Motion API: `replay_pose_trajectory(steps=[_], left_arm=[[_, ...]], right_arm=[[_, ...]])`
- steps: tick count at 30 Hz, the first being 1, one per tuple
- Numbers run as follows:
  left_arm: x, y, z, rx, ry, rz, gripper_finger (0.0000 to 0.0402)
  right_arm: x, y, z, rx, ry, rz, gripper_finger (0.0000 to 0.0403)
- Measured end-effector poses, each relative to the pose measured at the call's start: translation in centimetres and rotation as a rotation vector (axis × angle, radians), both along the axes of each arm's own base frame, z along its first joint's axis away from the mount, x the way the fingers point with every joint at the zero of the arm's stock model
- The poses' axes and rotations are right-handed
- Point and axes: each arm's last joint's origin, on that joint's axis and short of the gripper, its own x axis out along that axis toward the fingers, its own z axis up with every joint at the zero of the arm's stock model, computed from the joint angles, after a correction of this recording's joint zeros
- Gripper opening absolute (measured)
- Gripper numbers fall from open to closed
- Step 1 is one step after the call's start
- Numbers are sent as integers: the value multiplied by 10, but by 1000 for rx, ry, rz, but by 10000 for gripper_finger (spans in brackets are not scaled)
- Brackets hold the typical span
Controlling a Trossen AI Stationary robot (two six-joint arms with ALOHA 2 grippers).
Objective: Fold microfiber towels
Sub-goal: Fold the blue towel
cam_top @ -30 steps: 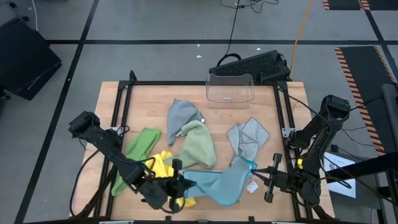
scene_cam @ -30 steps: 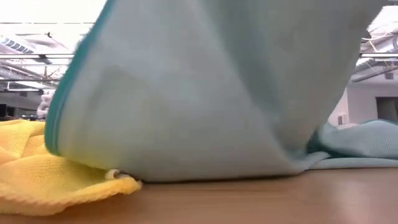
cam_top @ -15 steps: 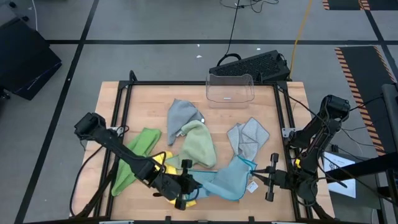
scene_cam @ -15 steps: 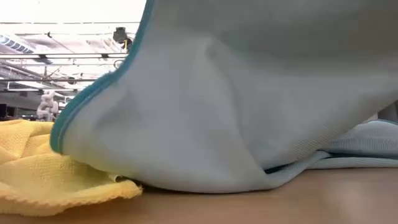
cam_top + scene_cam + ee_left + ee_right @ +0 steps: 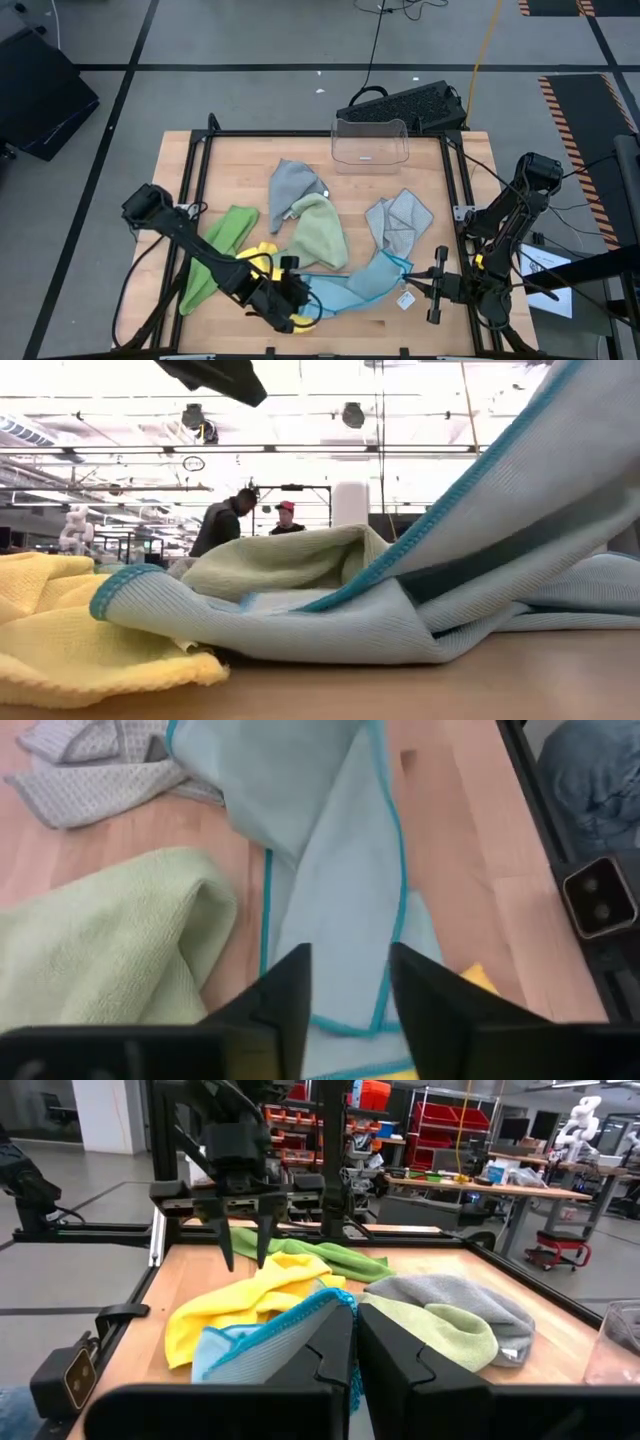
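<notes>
Blue towel (image 5: 352, 285) is stretched along the worktop's near edge, right of centre. Its right corner is pinched in the closed jaws of the right gripper (image 5: 410, 272), near the near-right corner. Its left end is draped over the yellow towel (image 5: 262, 262).

Left gripper (image 5: 296, 296) is held just above that left end, jaws parted, nothing gripped; in the left wrist view the blue towel lies loose between the fingers (image 5: 285, 995).

Other towels:
- bright green (image 5: 218, 240), near the left edge
- sage green (image 5: 320, 232), mid-worktop, touching the yellow one
- grey (image 5: 292, 185), just behind the sage one
- second grey (image 5: 398, 218), right of centre

A clear bin (image 5: 371, 141) is set at the far edge. Two people (image 5: 232, 520) are seen in the room behind.
</notes>
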Motion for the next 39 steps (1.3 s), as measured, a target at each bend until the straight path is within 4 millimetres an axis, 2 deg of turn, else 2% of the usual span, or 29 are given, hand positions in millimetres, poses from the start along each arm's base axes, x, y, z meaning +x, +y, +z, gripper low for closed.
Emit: replay_pose_trajectory(steps=[3, 5, 7, 9, 14, 17, 21, 26, 32, 35, 39], left_arm=[[-4, -1, -1, 98, -14, 1, 176], [-1, 2, 2, 191, -87, 60, 186], [8, 11, 5, 215, -143, 126, 189], [21, 20, 0, 153, -153, 113, 185], [51, 43, -36, 124, -122, 7, 144], [68, 64, -57, 150, -90, 54, 115], [79, 94, -81, 167, -6, 144, 88], [62, 135, -99, 247, 265, 360, 64], [28, 168, -102, 387, 514, 699, 41], [19, 173, -100, 391, 559, 800, 33], [15, 155, -88, 311, 552, 729, 31]], right_arm=[[0, 0, 0, -1, 1, 2, 11], [0, 0, 0, -1, 1, 2, 11], [0, 0, 0, 0, 1, 2, 11], [0, 0, 0, 3, 0, 2, 11], [0, 0, 0, 4, 0, 2, 11], [0, 0, 0, 4, 0, 2, 11], [0, 0, 0, 4, 0, 2, 11], [0, 1, 0, 9, 4, 20, 11], [0, 1, 0, 10, 6, 28, 11], [0, 1, 0, 10, 7, 28, 11], [0, 1, 0, 10, 7, 28, 11]])
